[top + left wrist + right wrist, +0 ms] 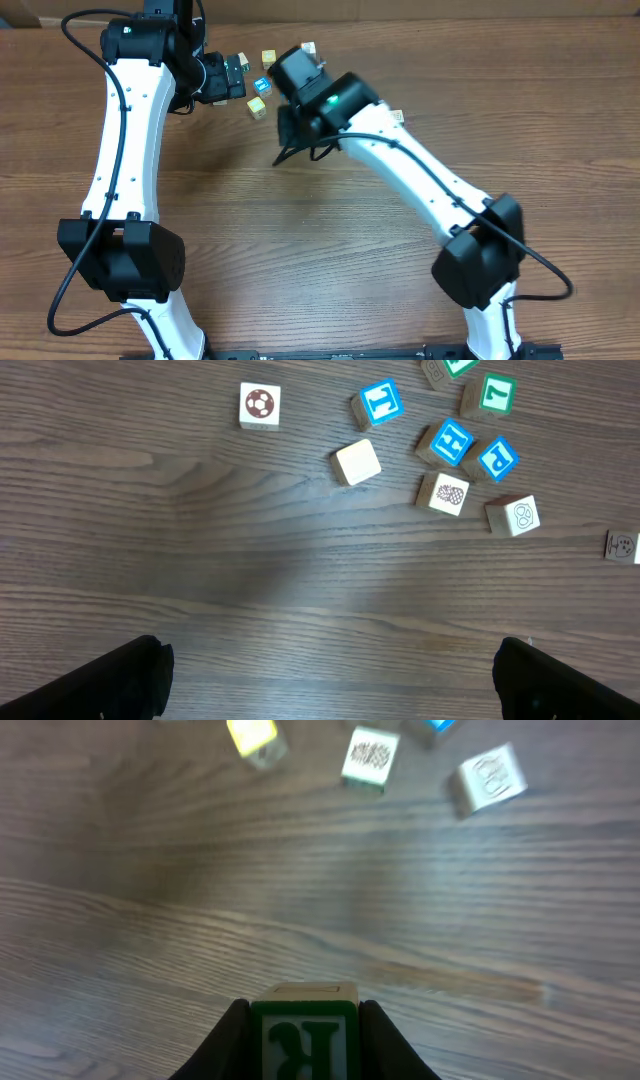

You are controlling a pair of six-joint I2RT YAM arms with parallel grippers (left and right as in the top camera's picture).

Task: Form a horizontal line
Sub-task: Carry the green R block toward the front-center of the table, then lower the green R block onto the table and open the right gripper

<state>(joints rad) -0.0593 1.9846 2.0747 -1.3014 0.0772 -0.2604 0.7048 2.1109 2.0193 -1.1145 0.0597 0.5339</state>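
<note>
My right gripper [304,1016] is shut on a wooden cube with a green "R" face [304,1045], over bare wood near the table's middle [290,135]. Beyond it lie a pale patterned cube [370,758] and a white cube with a mark [488,778]. The left wrist view shows these two [446,493] [513,516] beside a blue "P" cube [497,458] in a loose cluster; no horizontal line shows. My left gripper [330,675] is open and holds nothing, short of the cluster [238,78].
Other cubes lie scattered: a soccer-ball cube [260,405], a plain pale cube [357,462], two blue letter cubes [379,403] [452,442], a green "7" cube [495,395] and one at the right edge [622,545]. A cube [397,117] lies beside the right arm.
</note>
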